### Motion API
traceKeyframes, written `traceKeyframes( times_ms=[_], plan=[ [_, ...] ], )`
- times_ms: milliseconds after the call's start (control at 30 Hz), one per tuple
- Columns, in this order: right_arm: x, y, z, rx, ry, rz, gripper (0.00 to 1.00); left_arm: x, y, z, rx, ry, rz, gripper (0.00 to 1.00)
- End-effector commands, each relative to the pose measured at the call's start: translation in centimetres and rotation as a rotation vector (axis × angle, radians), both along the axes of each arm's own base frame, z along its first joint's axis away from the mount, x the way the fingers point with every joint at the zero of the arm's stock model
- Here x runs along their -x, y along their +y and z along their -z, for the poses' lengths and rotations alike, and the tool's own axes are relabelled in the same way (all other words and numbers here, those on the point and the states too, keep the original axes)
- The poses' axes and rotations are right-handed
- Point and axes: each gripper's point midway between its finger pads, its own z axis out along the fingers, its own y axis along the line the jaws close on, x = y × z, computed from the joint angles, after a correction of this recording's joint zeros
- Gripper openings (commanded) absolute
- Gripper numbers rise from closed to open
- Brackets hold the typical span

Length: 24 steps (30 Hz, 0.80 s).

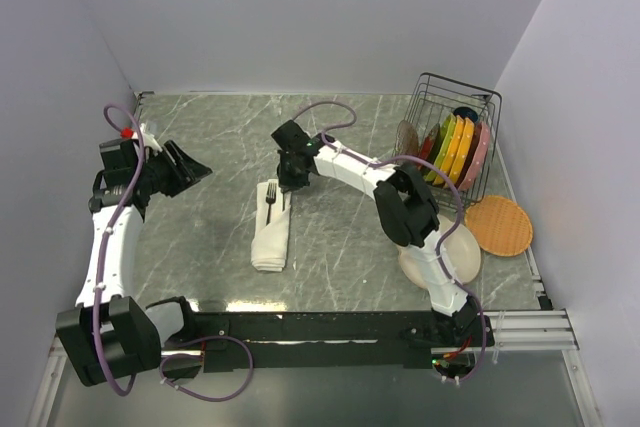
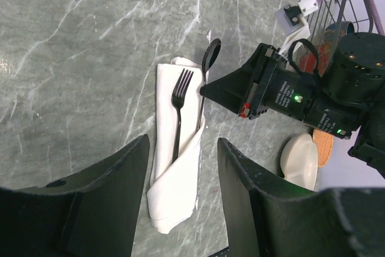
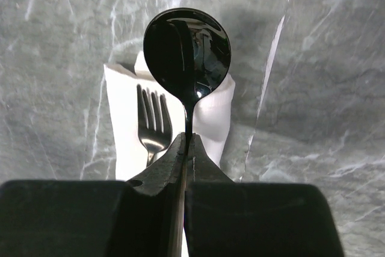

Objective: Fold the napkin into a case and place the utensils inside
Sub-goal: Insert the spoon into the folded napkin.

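**A:** Starting nearest the arm bases, what's there?

**B:** A round beige divided plate (image 1: pixel 468 252), just beside the right arm on the grey marbled worktop (image 1: pixel 220 237). It has no part in this step.

**A:** And the napkin?

**B:** It's mid-worktop and folded. The cream-white cloth case (image 1: pixel 271 235) lies as a narrow strip running near to far, and a diagonal flap makes a pocket over its near half. The dark slender fork (image 1: pixel 270 199) is tucked in, with its handle under the flap and its tines showing at the far end.

**A:** So the spoon is the step in hand?

**B:** I'd say so. The right end effector (image 3: pixel 186 142) is clamped tight on the thin handle of the dark glossy spoon (image 3: pixel 187 46), just below the bowl. It is over the far end of the case, beside the fork. The handle's tip reaches the flap's edge, but I cannot tell whether it has slipped under.

**A:** And the other arm?

**B:** The left end effector (image 1: pixel 195 169) hangs well off to the left with its fingers apart and nothing between them.

**A:** What does the next move need?

**B:** Probably sliding the spoon nearward under the flap, parallel to the fork, without dragging the cloth. Then the arm can let go.

**A:** Anything farther back?

**B:** At the right there's an orange woven round mat (image 1: pixel 498 225). Beyond it stands a black wire rack (image 1: pixel 455 82) of colourful plates (image 1: pixel 455 145).
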Motion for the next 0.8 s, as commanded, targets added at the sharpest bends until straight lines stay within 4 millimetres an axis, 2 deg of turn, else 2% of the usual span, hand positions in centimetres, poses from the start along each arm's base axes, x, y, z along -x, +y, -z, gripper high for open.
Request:
traceKeyframes(
  times_ms=[0, 433, 767],
  plan=[
    [1.0, 0.4, -3.7, -0.039, -0.036, 0.005, 0.00, 0.5, -0.2, -0.9, -0.009, -0.052, 0.025, 0.55],
    [2.9, 0.7, -4.0, -0.042, -0.009, 0.004, 0.00, 1.4, -0.4, -0.4, -0.006, -0.052, 0.034, 0.55],
    [4.3, 0.8, -3.4, -0.042, 0.025, 0.002, 0.00, 1.7, -0.6, -0.1, 0.005, -0.053, 0.041, 0.55]
  ],
)
